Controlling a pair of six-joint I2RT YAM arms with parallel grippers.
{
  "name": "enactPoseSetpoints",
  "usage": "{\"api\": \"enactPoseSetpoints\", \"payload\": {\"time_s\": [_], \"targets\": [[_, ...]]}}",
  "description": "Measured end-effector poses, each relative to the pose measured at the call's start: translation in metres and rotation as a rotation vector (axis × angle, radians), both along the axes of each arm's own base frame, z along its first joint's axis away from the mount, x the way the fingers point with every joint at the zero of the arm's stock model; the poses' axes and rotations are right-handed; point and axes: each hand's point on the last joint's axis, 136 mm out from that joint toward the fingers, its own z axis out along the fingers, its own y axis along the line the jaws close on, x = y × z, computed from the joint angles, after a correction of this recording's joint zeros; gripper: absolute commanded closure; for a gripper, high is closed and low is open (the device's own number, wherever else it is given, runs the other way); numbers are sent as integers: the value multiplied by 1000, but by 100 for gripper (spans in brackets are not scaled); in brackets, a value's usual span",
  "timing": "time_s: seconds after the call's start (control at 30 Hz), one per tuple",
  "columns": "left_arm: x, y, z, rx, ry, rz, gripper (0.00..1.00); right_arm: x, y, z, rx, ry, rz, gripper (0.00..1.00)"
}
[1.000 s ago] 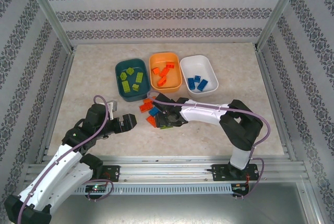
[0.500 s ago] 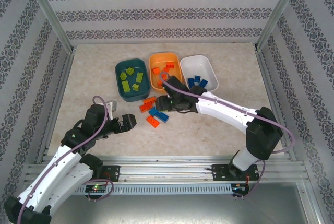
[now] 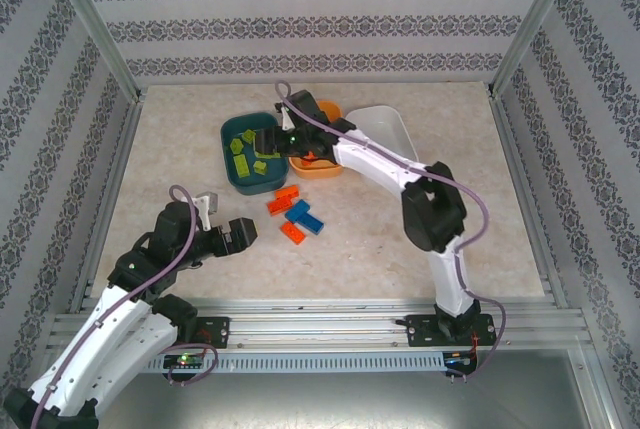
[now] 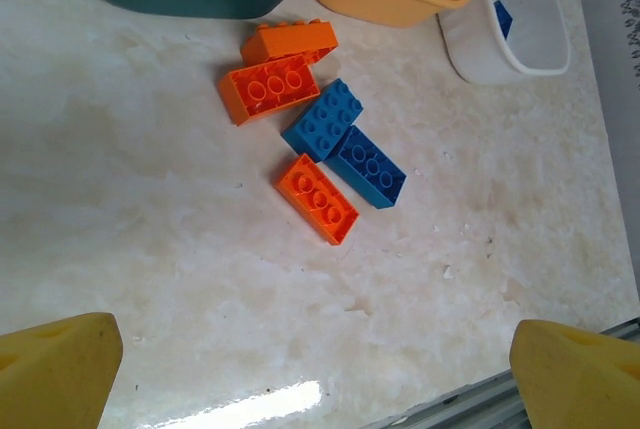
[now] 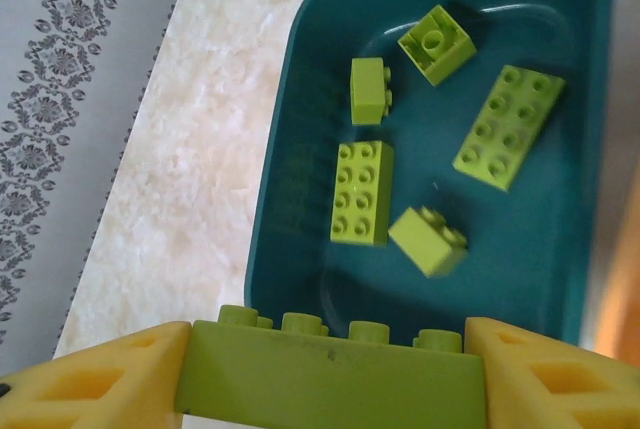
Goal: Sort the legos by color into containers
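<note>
A long lime green brick [image 5: 330,377], four studs along its top edge, is clamped end to end between the yellow pads of the right gripper [image 5: 330,389], hanging over the dark teal tub [image 5: 290,189]. Five more lime bricks [image 5: 361,192] lie scattered inside that tub. Just right of it sits the orange tub [image 3: 320,170], partly covered by the right arm, with the white tub [image 3: 396,130] beyond. On the table [image 4: 150,249] on the teal tub's near side lie loose bricks [image 4: 322,119], three orange-red and two blue, clustered. Nearer still, the left gripper [image 4: 318,369] gapes wide, holding nothing. The grip shows plainly from the right wrist; from above it is too small to tell.
</note>
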Motion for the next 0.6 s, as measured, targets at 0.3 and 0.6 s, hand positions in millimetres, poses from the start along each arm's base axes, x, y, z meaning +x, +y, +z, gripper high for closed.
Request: {"api": "enactPoseSetpoints", "payload": {"time_s": [0.3,0.6], "targets": [[-2,2,5,10,4,-3,0,50,47,-7,71,-42,37,20],[-5,4,4,15,13,-1,0,58,49,34,103,-96,45,14]]}}
